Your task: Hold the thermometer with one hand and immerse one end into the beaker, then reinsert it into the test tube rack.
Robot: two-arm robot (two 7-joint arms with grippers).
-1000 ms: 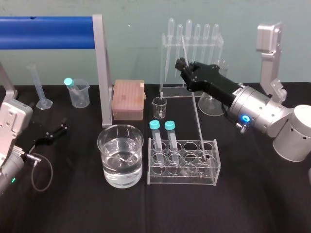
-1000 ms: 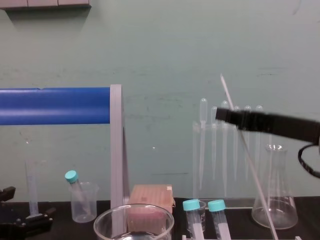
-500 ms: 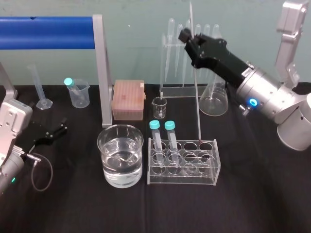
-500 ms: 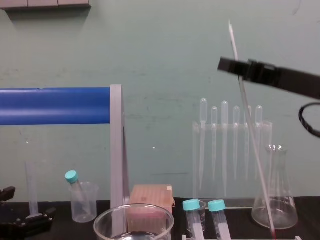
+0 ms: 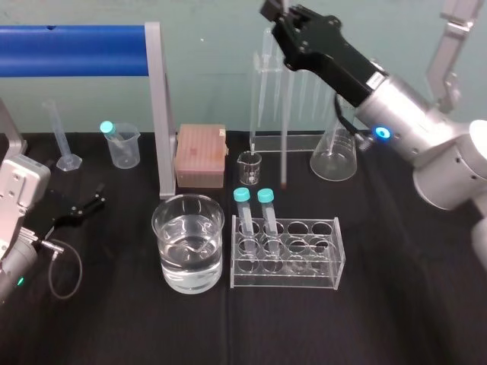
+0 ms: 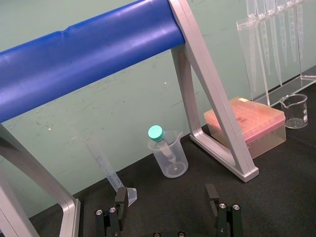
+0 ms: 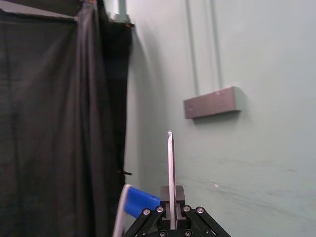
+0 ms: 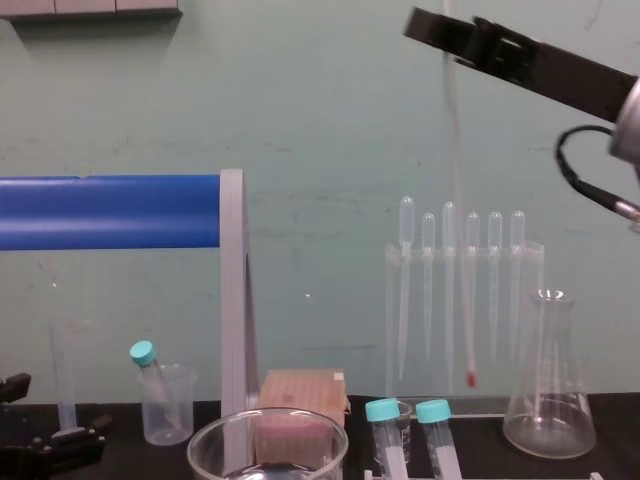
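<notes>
Shows the long, thin whitish glass thermometer (image 5: 284, 129) newly lifted clear of the clear plastic test tube rack (image 5: 304, 277), hanging upright at its 12 o'clock, pinched by the black two-fingered right gripper (image 5: 283, 17), likely ready to carry toward 8 o'clock over the wide clear glass beaker (image 5: 156, 220), with the left gripper (image 6: 166, 195) parked, fingers apart.

The head view looks forward and down over the black table (image 5: 380, 319); the chest view, lower, faces the green wall (image 8: 320, 100). Both share the blue bar (image 5: 72, 51), pipette stand (image 5: 268, 99) and beaker (image 5: 188, 228). The left wrist view sits low near the table; the right looks up along the thermometer (image 7: 170, 177)
</notes>
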